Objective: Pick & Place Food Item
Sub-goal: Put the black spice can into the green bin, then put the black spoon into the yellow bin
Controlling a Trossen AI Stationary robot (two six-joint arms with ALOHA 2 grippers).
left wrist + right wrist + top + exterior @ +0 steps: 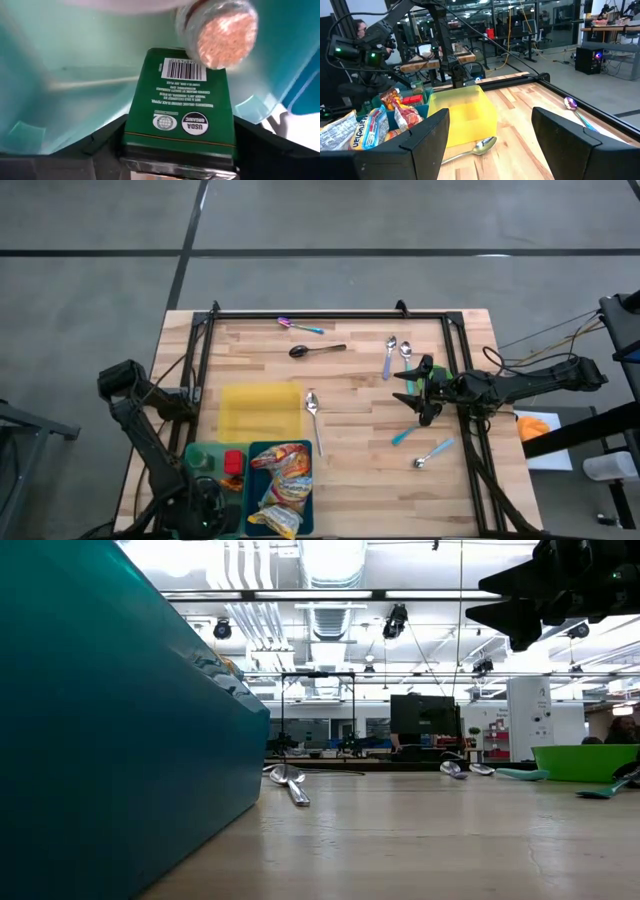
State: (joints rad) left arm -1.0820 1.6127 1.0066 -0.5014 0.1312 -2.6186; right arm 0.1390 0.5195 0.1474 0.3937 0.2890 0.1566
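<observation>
Green tin (180, 107) sits between left gripper (177, 150) fingers inside green bin (205, 457), grip can't tell. Right gripper (418, 392) spread wide, empty, above tabletop (360, 470).

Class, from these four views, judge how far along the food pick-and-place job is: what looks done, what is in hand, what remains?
Done: snack packets already lie in the teal bin. In hand: the left gripper sits low in the green bin, fingers either side of a green tin; grip or release is unclear. Left: the yellow bin looks empty. The right gripper waits open above the table.
</observation>
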